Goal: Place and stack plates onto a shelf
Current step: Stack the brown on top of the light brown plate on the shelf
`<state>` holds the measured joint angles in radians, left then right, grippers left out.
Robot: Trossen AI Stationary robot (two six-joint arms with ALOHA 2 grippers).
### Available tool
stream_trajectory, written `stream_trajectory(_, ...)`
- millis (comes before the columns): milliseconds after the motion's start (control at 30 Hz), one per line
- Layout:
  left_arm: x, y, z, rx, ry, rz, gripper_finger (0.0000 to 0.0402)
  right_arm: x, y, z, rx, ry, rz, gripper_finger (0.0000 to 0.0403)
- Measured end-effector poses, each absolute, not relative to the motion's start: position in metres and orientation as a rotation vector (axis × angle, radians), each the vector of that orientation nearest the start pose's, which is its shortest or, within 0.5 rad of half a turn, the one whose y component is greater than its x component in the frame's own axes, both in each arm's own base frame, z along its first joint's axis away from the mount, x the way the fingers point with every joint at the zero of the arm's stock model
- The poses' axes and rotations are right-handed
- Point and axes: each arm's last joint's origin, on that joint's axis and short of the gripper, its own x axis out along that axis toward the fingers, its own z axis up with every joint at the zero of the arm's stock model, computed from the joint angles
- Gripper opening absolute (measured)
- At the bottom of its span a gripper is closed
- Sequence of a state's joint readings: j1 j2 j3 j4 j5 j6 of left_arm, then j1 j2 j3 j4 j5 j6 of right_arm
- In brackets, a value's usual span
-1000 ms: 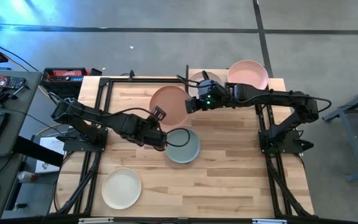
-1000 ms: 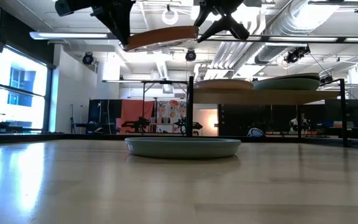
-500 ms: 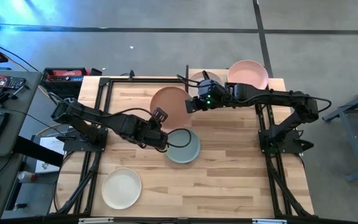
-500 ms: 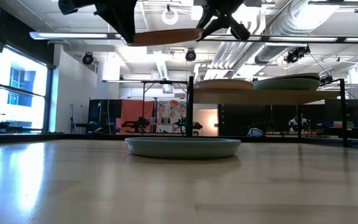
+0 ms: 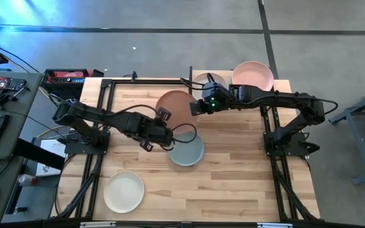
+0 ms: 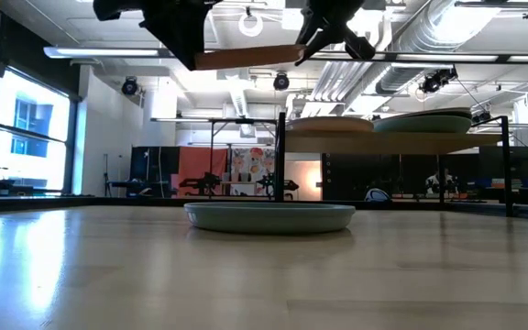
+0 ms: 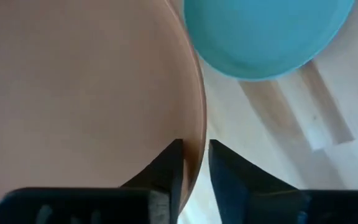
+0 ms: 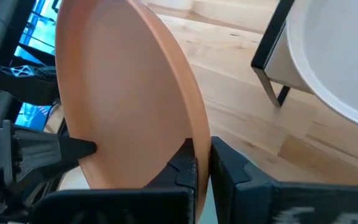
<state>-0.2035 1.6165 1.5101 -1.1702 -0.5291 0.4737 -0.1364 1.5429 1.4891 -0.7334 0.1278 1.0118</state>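
Observation:
A pink/peach plate (image 5: 176,104) hangs in the air between both arms, high above the table in the low view (image 6: 246,57). My left gripper (image 5: 163,121) is opening around its near-left rim and my right gripper (image 5: 197,106) is shut on its right rim. Below it a pale blue-green plate (image 5: 186,150) rests flat on the tabletop, also showing in the low view (image 6: 269,216). The shelf (image 5: 282,84) stands at the table's far right with a beige plate (image 5: 205,81) and a pink plate (image 5: 253,75) on it. My left gripper (image 7: 195,171) has the pink/peach plate's rim (image 7: 194,146) between its two fingers, one finger on each face, coming down at a slant from the table's left and near side. The plate is lifted clear. My right gripper (image 8: 202,168) pinches the opposite rim (image 8: 199,140) between its two fingers, one on each face, coming down at a slant from the table's right. The plate is lifted clear and nearly level, its left end slightly lower (image 6: 204,64).
A cream-white plate (image 5: 124,191) lies near the table's near-left corner. The shelf's black frame post (image 6: 281,156) stands behind the blue-green plate, with the board (image 6: 411,142) and its plates to the right. Bare wood lies to the table's near right.
The pink/peach plate has shifted very slightly toward the table's right, toward the shelf. The plate, tilted with its left side lower a second ago, has come close to level. My left gripper, shut before, has begun to open, and my right gripper has closed on it.

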Motion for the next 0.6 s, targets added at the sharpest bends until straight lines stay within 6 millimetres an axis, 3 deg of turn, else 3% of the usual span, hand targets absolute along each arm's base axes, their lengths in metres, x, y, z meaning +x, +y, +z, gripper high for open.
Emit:
stream_trajectory(300, 0.309, -0.048, 0.314, 0.690, 1.202, 0.163, 0.0101, 0.315, -0.054, 0.338, 0.941, 0.688, -0.712, 0.0000)
stream_trajectory(600, 0.309, -0.046, 0.315, 0.711, 1.181, 0.273, 0.0102, 0.299, -0.085, 0.337, 0.911, 0.757, -0.763, 0.0000)
